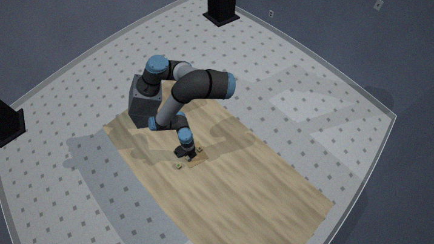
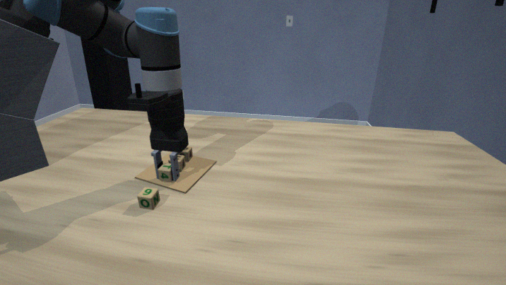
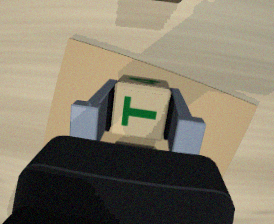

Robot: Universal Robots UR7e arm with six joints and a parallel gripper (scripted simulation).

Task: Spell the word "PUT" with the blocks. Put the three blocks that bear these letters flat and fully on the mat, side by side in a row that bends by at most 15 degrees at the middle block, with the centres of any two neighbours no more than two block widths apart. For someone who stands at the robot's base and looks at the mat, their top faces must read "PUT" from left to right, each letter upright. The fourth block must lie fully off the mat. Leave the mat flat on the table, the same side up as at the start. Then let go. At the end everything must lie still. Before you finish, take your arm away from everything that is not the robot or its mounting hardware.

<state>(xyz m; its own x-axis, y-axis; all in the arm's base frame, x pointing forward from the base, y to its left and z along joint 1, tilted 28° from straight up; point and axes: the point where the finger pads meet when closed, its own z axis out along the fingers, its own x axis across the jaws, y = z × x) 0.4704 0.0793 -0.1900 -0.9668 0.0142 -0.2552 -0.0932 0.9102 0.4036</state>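
The T block (image 3: 141,111) stands on the tan mat (image 3: 88,76) near its front edge, with the green T on top. It also shows in the exterior view (image 2: 165,172), with a 4 on its side. My gripper (image 3: 141,100) reaches straight down over it, with one finger against each side of the block and the fingertips down near the mat (image 2: 186,177). Two more blocks (image 2: 180,161) (image 2: 186,152) stand in a row behind it on the mat; their top letters are too small to read. The fourth block (image 2: 148,197), showing 6 on top, lies on the table off the mat.
The robot's grey base box (image 1: 142,102) stands at the table's back end. The wooden table (image 2: 316,199) stretches wide to the right.
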